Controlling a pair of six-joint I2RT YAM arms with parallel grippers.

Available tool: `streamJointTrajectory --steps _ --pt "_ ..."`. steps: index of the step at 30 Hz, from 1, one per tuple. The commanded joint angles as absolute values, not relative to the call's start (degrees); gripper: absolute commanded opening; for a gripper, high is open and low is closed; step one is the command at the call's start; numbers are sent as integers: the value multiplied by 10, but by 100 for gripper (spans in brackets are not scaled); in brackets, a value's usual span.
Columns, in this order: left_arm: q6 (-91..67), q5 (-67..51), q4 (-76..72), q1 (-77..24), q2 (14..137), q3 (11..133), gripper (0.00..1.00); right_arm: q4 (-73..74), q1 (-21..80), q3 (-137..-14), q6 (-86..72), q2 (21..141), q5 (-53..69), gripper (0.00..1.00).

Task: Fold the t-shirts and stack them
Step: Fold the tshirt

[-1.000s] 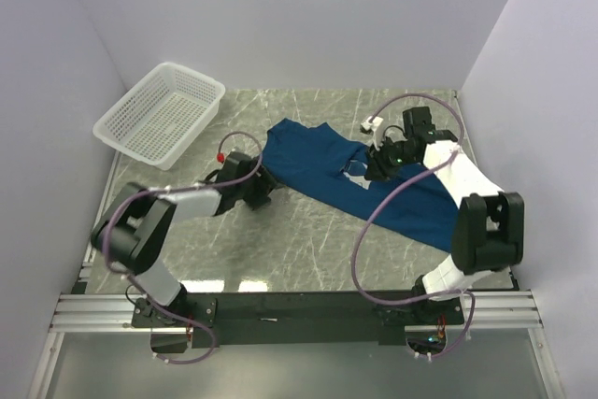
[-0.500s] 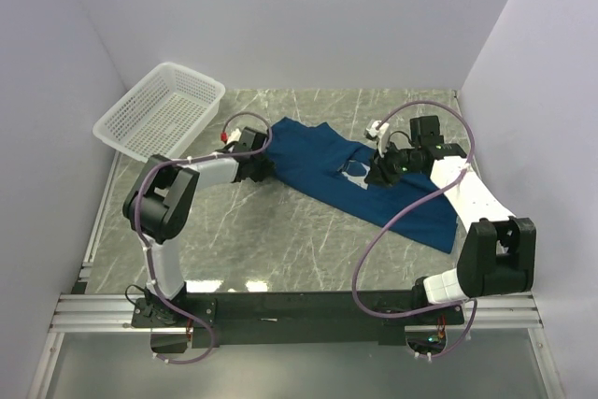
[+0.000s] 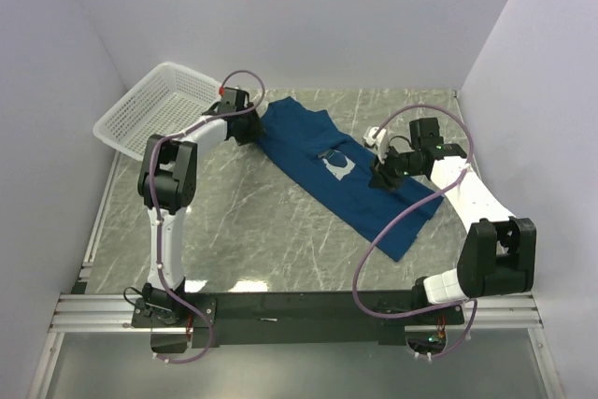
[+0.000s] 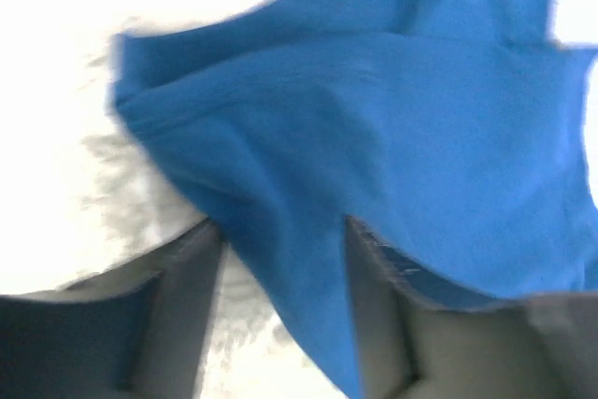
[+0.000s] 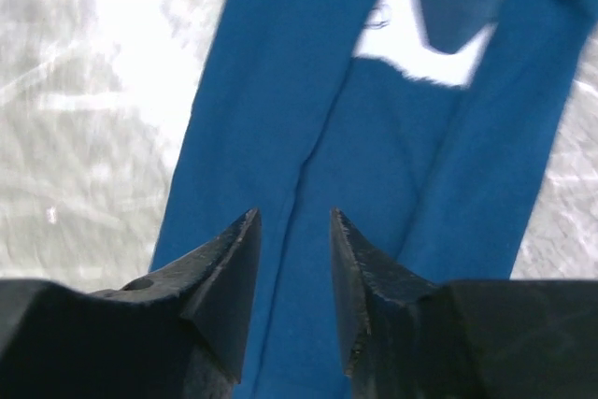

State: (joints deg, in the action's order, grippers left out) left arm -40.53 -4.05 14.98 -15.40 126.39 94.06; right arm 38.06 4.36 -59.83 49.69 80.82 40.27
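Take the white mesh basket (image 3: 154, 123) at the far left of the worktop (image 3: 252, 231) as your marker. The dark blue t-shirt (image 3: 360, 203) lies on the worktop as a long, narrow band running diagonally. Its far end sits just beside the basket's right-hand corner, and its other end is well apart from the basket, on the opposite side of the worktop. The pale chest print (image 3: 334, 165) faces up about midway along the band, well apart from the basket. Your left end effector (image 3: 245, 126) is at the shirt end nearest the basket, with the left arm stretched out alongside the basket's near edge. In the left wrist view a folded edge of blue cloth (image 4: 392, 137) fills only part of the gap between the open fingers (image 4: 177, 315). The view is blurred, but the cloth is not pinched, only lying loose there. Your right end effector (image 3: 381, 178) is over the shirt on the side of the print away from the basket. The right wrist view shows its two fingers (image 5: 224, 268) set apart and released, clamping nothing. A flat stretch of shirt with a lengthwise crease (image 5: 301, 151) lies below the gap, and the print (image 5: 411, 53) lies beyond the fingertips. You cannot tell from these views whether the fingertips touch the cloth.
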Motion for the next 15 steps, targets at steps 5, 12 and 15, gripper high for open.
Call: streamJointTrajectory --steps 5,12,15 --pt "-316 -120 80 -168 1096 906 74 368 200 -499 586 779 261 45" --pt "-329 -36 -28 -168 828 665 87 199 333 -412 404 794 62 47" --pt "-352 8 -14 -163 711 584 99 188 359 -415 367 817 35 47"
